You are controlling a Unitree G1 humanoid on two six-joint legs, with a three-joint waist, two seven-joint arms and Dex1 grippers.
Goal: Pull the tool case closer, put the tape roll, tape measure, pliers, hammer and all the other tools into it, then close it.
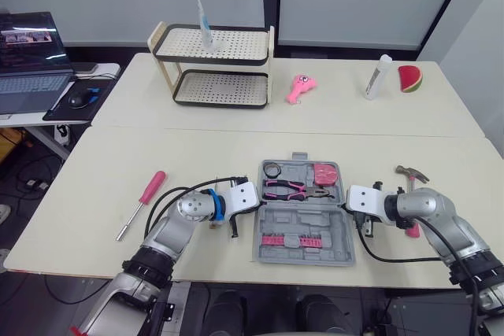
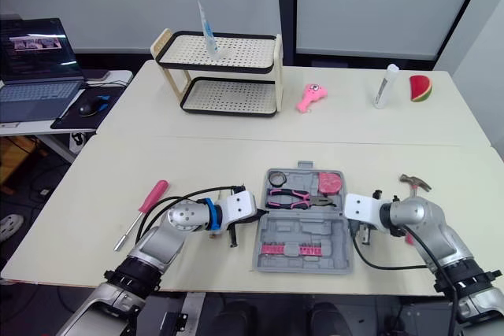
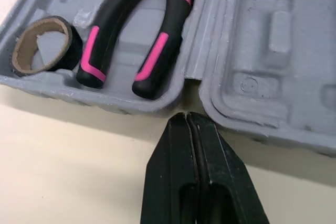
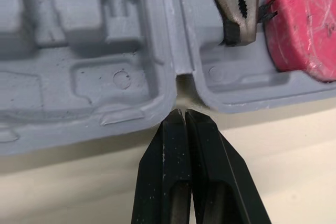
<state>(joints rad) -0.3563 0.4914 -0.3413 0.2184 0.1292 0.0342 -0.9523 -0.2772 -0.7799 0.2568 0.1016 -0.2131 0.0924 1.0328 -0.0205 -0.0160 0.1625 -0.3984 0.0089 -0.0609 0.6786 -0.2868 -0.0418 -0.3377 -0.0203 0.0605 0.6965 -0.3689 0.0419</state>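
The grey tool case lies open near the front edge of the table. Its far half holds the tape roll, the black-and-pink pliers and the pink tape measure. The near half carries a pink bit strip. My left gripper is shut, its tip at the case's left side by the hinge gap. My right gripper is shut too, tip at the hinge gap on the right side. The hammer lies on the table right of the case, behind my right arm. A red-handled screwdriver lies on the left.
On the far table stand a two-tier rack with a tube on top, a pink toy, a white tube and a watermelon slice. A laptop sits on a side desk at the left.
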